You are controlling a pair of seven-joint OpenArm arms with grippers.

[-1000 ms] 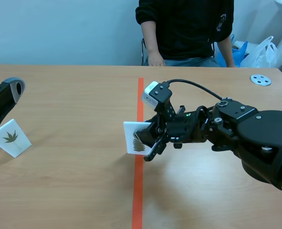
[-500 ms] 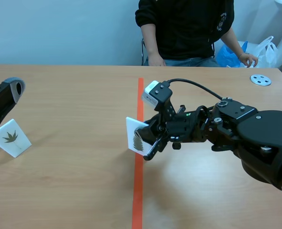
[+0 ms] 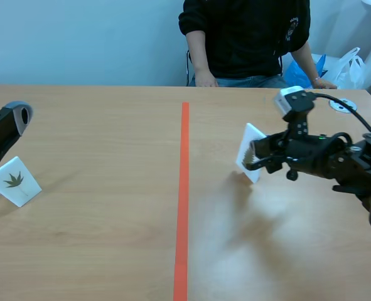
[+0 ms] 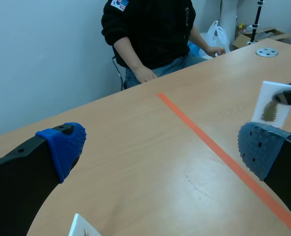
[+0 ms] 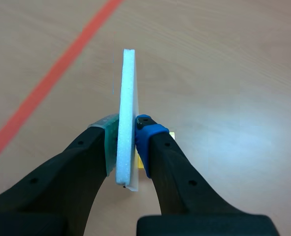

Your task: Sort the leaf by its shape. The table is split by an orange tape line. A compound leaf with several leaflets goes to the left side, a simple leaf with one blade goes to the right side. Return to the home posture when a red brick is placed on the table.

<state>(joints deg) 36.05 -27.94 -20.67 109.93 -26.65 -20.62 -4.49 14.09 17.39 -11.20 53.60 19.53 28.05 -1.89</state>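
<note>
Scene view: the right gripper (image 3: 253,158) is clamped on the leaf card (image 3: 248,145), held tilted right of the orange tape line (image 3: 183,188). It should be lowered squarely before release, so the card stands.
Left wrist view: the left gripper (image 4: 160,152) is low, fingers wide apart and empty, with a second card (image 4: 81,229) beneath them.
Right wrist view: the leaf card sits edge-on between both pads, the arm low and extended.

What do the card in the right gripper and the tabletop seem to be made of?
The card is probably white foam board: its thick edge looks grainy and matte where it is held in the right gripper. The table has a light wood-grain surface, smooth with a slight sheen; laminate or veneer, cannot tell which.
</note>
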